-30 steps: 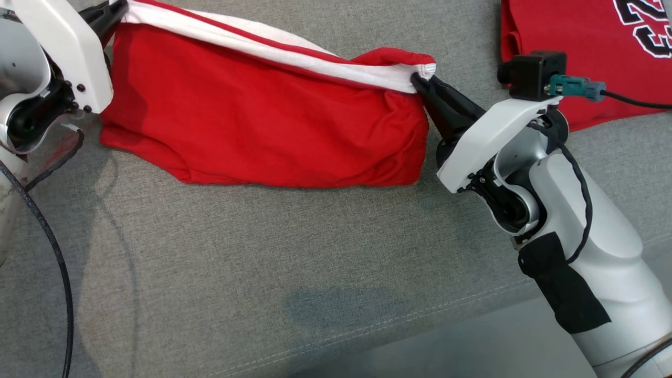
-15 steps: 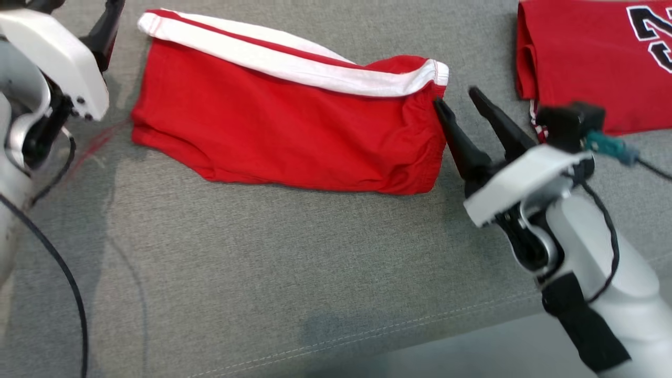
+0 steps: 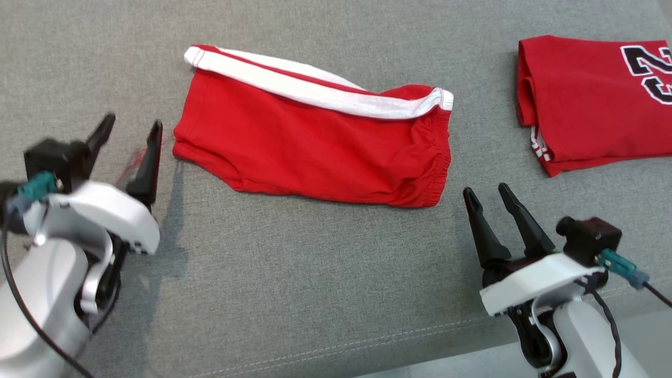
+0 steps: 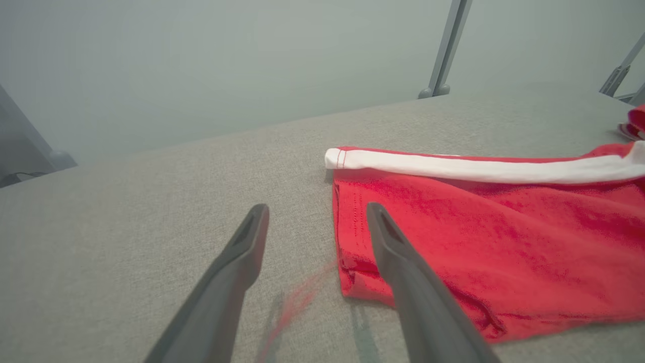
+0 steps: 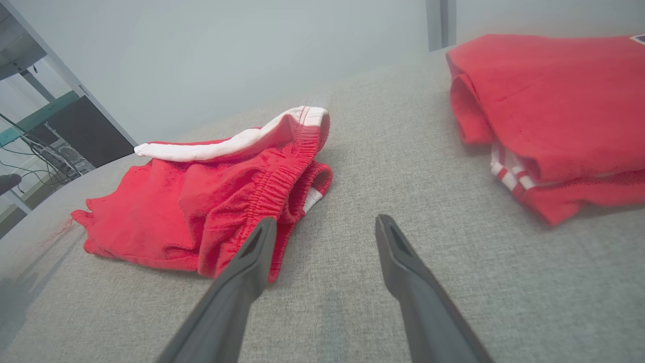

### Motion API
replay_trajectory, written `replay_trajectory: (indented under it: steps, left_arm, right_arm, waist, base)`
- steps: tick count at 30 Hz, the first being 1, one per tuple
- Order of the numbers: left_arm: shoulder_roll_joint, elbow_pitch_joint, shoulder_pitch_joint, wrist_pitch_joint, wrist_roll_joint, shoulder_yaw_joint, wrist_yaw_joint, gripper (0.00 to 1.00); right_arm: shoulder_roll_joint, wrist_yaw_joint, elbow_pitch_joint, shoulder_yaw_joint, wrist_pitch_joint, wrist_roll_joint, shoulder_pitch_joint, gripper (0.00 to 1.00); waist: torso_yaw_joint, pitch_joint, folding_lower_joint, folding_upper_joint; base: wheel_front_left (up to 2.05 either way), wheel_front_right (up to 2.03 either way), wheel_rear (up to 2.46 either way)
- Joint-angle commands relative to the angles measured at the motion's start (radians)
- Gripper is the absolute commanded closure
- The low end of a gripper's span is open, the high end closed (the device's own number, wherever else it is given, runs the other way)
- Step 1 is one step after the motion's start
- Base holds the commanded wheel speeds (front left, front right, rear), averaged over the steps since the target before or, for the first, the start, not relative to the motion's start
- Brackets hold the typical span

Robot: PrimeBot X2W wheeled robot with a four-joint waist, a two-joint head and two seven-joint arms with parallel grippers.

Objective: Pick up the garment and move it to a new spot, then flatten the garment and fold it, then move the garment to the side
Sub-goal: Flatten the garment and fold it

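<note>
- The red shorts (image 3: 315, 152) are lying in the upper middle of the head view on the grey cloth table (image 3: 315, 294). They look doubled over, with the white stripe running along the top edge and the elastic waistband facing right.
- The left tool (image 3: 133, 121) is hovering at the left of the frame, just beside the leg hems. Its fingers are standing apart and gripping nothing.
- The right tool (image 3: 485, 189) is hanging at the lower right, near the waistband corner but not touching it. It too is spread wide and empty.
- Judging by the neat lie of the cloth, the folding step seems to be finishing or pausing between folds, and moving the shorts to the side is not yet done.
- The next move is likely calling for a fresh grip on both ends, hem on the left and waistband on the right, pinching every layer together so the fold is not sliding open.
- A folded red jersey (image 3: 593, 105) is taking up the upper right corner, so room on that side is getting tight.
- Bare table is stretching wide below the shorts and across the upper left, giving free space there.
- The table's front edge is cutting across the lower right corner, close under the right arm, so that arm is working with little margin.
</note>
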Motion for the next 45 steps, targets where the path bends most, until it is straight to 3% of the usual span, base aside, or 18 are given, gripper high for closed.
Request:
replay_trajectory:
  steps: [1, 8, 13, 18, 23, 31, 37, 45]
  left_arm:
    - [0.045, -0.049, 0.025, -0.017, -0.006, 0.048, 0.026, 0.0]
    - [0.055, -0.128, 0.13, -0.008, -0.03, 0.049, 0.065, 0.0]
    - [0.067, -0.147, 0.13, 0.015, -0.037, 0.043, 0.057, 0.0]
    - [0.079, -0.132, 0.069, 0.072, -0.053, 0.027, 0.003, 0.0]
    - [0.081, -0.075, -0.061, 0.161, -0.082, 0.005, -0.096, 0.0]
    - [0.053, 0.108, -0.275, 0.374, -0.174, -0.03, -0.24, 0.0]
    - [0.042, 0.239, -0.346, 0.508, -0.234, -0.052, -0.272, 0.0]
    - [0.026, 0.348, -0.359, 0.612, -0.294, -0.062, -0.28, 0.0]
  right_arm:
    - [0.01, -0.003, -0.043, -0.008, -0.006, -0.02, 0.04, 0.0]
    - [0.04, -0.003, -0.11, -0.075, 0.029, -0.045, 0.125, 0.0]
    - [0.051, -0.003, -0.138, -0.095, 0.045, -0.048, 0.14, 0.0]
    - [0.06, -0.003, -0.155, -0.11, 0.067, -0.035, 0.125, 0.0]
    - [0.064, -0.003, -0.14, -0.122, 0.09, -0.015, 0.048, 0.0]
    - [0.065, -0.003, -0.037, 0.005, 0.128, 0.08, -0.138, 0.0]
    - [0.065, -0.003, 0.08, 0.128, 0.152, 0.14, -0.227, 0.0]
    - [0.065, -0.003, 0.223, 0.238, 0.146, 0.197, -0.298, 0.0]
  waist:
    - [0.0, -0.019, -0.0001, 0.0]
    - [0.0, -0.049, -0.0001, 0.0]
    - [-0.004, -0.05, -0.0001, 0.0]
    - [-0.01, -0.043, -0.0001, 0.0]
    - [-0.025, -0.028, -0.0001, 0.0]
    - [-0.072, 0.015, -0.0001, 0.0]
    - [-0.089, 0.039, -0.0001, 0.0]
    - [-0.083, 0.051, -0.0001, 0.0]
  base:
    - [0.0, 0.0, 0.0]
    - [0.0, 0.0, 0.0]
    - [0.0, 0.0, 0.0]
    - [0.0, 0.0, 0.0]
    - [0.0, 0.0, 0.0]
    - [0.0, 0.0, 0.0]
    - [0.0, 0.0, 0.0]
    - [0.0, 0.0, 0.0]
